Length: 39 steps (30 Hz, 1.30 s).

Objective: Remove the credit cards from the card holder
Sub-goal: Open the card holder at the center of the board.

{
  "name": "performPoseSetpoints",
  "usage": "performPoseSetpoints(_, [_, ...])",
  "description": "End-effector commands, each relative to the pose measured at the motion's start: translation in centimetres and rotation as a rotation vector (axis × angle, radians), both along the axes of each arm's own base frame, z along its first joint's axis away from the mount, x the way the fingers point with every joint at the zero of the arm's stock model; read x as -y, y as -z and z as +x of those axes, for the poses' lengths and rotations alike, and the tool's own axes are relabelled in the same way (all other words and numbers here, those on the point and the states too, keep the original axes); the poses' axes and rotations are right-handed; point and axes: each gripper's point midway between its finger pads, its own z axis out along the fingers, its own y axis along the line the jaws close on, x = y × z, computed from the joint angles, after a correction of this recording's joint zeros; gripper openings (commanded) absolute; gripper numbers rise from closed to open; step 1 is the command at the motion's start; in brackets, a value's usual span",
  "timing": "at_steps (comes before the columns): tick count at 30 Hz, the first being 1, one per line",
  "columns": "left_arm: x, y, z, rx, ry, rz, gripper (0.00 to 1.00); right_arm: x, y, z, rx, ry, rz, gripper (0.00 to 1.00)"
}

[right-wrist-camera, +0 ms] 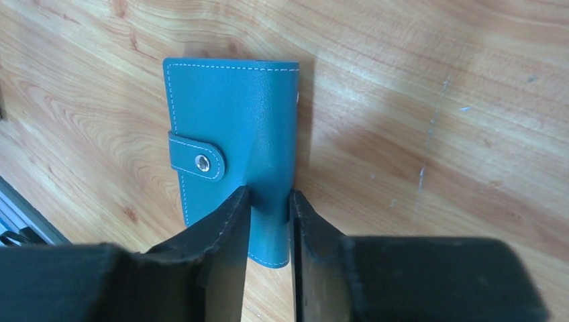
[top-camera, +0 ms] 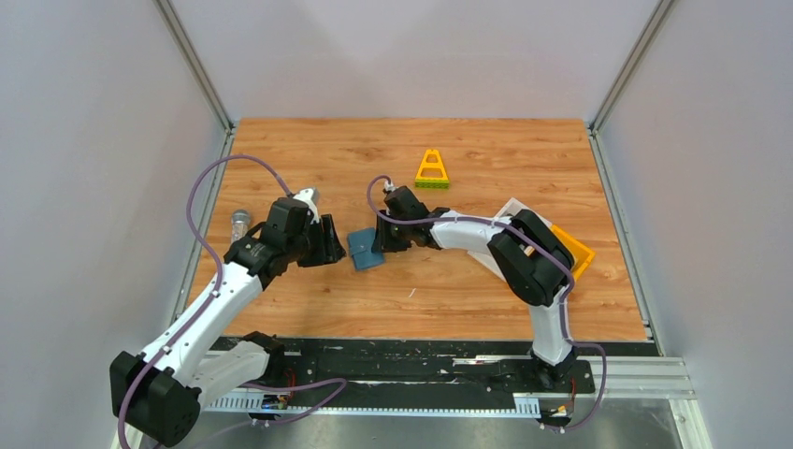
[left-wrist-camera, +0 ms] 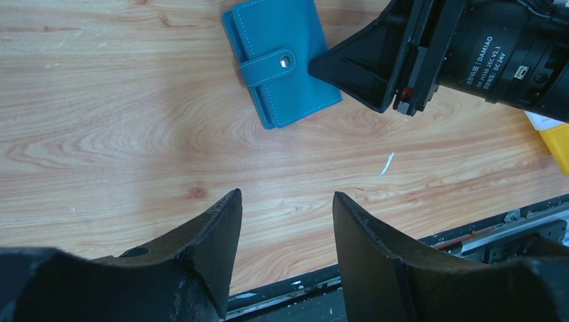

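Note:
The card holder [top-camera: 366, 250] is a slate-blue wallet lying closed on the wooden table, its tab snapped shut. It also shows in the left wrist view [left-wrist-camera: 282, 60] and the right wrist view [right-wrist-camera: 231, 127]. No credit cards are visible; they are hidden or out of view. My right gripper [top-camera: 382, 241] [right-wrist-camera: 270, 198] is shut on the wallet's right edge, with the leather pinched and slightly creased between the fingers. It also shows in the left wrist view [left-wrist-camera: 355, 67]. My left gripper [top-camera: 332, 245] [left-wrist-camera: 287, 198] is open and empty, just left of the wallet above the bare table.
A yellow-and-green triangular toy [top-camera: 431, 170] stands at the back centre. A white and yellow bin [top-camera: 570, 248] lies under the right arm at the right. A small grey cylinder [top-camera: 240, 223] lies near the left edge. The table's black front rail [top-camera: 421, 360] is close.

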Motion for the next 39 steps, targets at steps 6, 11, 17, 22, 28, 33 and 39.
performPoseSetpoints(6, [1.1, 0.8, -0.2, -0.031, 0.039, -0.041, 0.60, 1.9, -0.3, -1.0, 0.024, 0.074, -0.054, 0.00])
performPoseSetpoints(11, [3.0, 1.9, -0.7, -0.106, 0.128, -0.095, 0.59, 3.0, -2.0, -3.2, 0.009, 0.062, 0.003, 0.00])
performPoseSetpoints(17, [6.9, 3.2, -1.0, -0.176, 0.257, -0.185, 0.57, 5.0, -3.8, -6.5, -0.016, 0.076, 0.075, 0.00])
performPoseSetpoints(22, [11.1, 3.1, -0.9, -0.195, 0.362, -0.248, 0.58, 5.7, -4.8, -8.5, -0.028, 0.096, 0.115, 0.00])
performPoseSetpoints(28, [13.4, 5.5, -0.7, -0.265, 0.386, -0.202, 0.57, 6.6, -5.3, -9.3, -0.015, 0.137, 0.124, 0.00])
performPoseSetpoints(33, [13.7, 7.0, -0.4, -0.266, 0.363, -0.180, 0.56, 6.7, -5.7, -9.6, -0.001, 0.134, 0.136, 0.00])
performPoseSetpoints(39, [13.9, 8.3, -1.0, -0.308, 0.371, -0.192, 0.55, 6.4, -6.1, -9.8, 0.007, 0.126, 0.142, 0.00])
